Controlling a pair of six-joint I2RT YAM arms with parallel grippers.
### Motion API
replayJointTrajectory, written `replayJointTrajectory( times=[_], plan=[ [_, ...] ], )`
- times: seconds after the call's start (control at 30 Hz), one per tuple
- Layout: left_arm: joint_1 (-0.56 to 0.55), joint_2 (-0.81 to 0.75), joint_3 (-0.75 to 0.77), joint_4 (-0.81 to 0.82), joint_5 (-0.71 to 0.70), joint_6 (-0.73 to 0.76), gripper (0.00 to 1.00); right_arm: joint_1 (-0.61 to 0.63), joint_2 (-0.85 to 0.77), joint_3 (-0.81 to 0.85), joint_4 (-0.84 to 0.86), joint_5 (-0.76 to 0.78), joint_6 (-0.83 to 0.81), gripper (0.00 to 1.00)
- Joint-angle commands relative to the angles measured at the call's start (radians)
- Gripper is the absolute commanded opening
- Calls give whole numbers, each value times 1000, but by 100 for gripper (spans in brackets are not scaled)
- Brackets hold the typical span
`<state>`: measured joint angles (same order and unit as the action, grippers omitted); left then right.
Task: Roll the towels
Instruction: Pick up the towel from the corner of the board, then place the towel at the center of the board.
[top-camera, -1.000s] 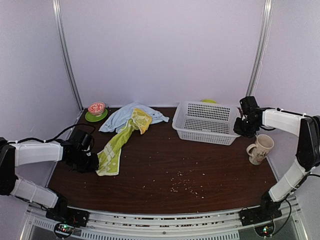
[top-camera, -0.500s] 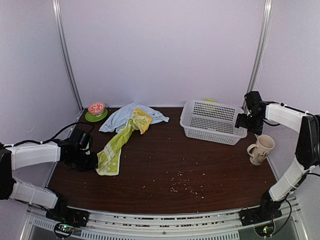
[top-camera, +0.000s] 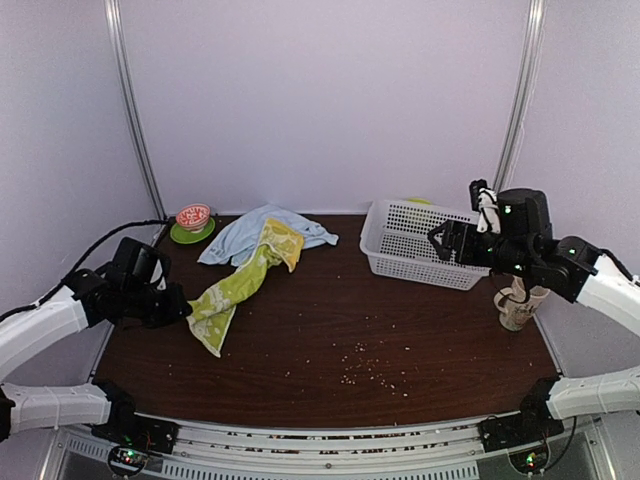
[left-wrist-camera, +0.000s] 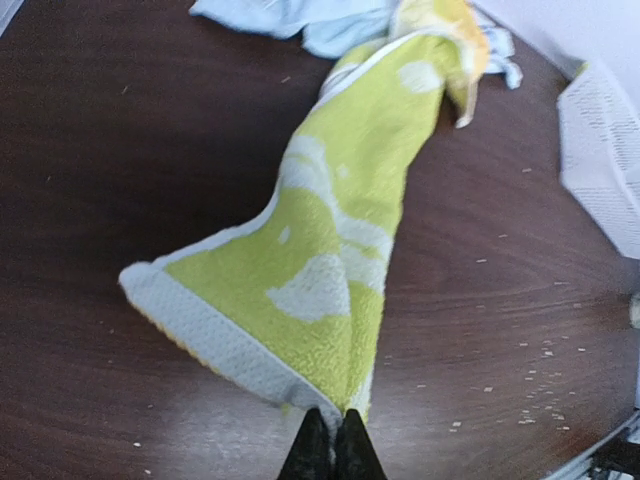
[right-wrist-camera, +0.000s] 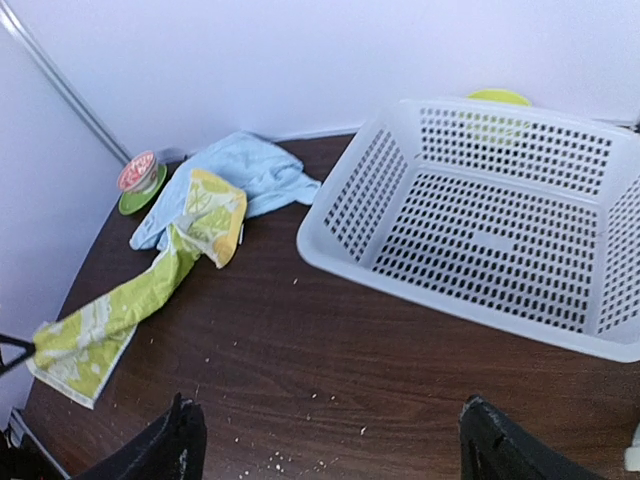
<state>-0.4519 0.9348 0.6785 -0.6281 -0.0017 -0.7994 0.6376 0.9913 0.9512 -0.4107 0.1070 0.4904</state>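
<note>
The lime-green towel (top-camera: 235, 290) with white figures stretches in a long strip from the pale-blue towel (top-camera: 250, 232) at the back left toward the left edge. My left gripper (top-camera: 180, 308) is shut on its near corner (left-wrist-camera: 333, 405) and holds that end well off the table. Its far end (right-wrist-camera: 212, 208) lies on the crumpled blue towel (right-wrist-camera: 240, 170). My right gripper (top-camera: 440, 240) hovers above the basket's near side, open, with nothing between its fingers (right-wrist-camera: 330, 415).
A white perforated basket (top-camera: 415, 272) stands at the back right, with a yellow-green plate (top-camera: 418, 203) behind it. A mug (top-camera: 520, 300) sits by the right edge. A red bowl on a green saucer (top-camera: 193, 218) is at the back left. Crumbs (top-camera: 365, 370) dot the table's middle.
The right gripper pushed the basket a little to the right, let go, opened wide and rose over it. The left gripper lifted the green towel's corner.
</note>
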Motion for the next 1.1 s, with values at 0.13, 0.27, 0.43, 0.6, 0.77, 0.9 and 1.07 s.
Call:
replayJointTrajectory(
  times=[0.13, 0.27, 0.43, 0.6, 0.77, 0.9, 1.07],
  plan=[
    [-255, 69, 569, -55, -18, -76, 0, 140, 115, 7, 146, -45, -9, 87],
    [-457, 247, 911, -55, -47, -29, 0, 151, 102, -8, 219, -36, 5, 87],
    [-464, 248, 758, -67, -132, -60, 0, 152, 77, -53, 207, -10, 17, 87],
    [-285, 142, 369, 7, -55, -130, 0, 151, 58, -127, 194, -22, 25, 87],
    [-215, 165, 284, -1, -137, -69, 0, 156, 67, -194, 217, -48, 55, 87],
    [-202, 256, 313, -65, -178, -27, 15, 179, 101, -215, 244, -58, 72, 87],
    [-202, 281, 296, -146, -219, -46, 71, 206, 148, -201, 247, -58, 76, 86]
  ],
)
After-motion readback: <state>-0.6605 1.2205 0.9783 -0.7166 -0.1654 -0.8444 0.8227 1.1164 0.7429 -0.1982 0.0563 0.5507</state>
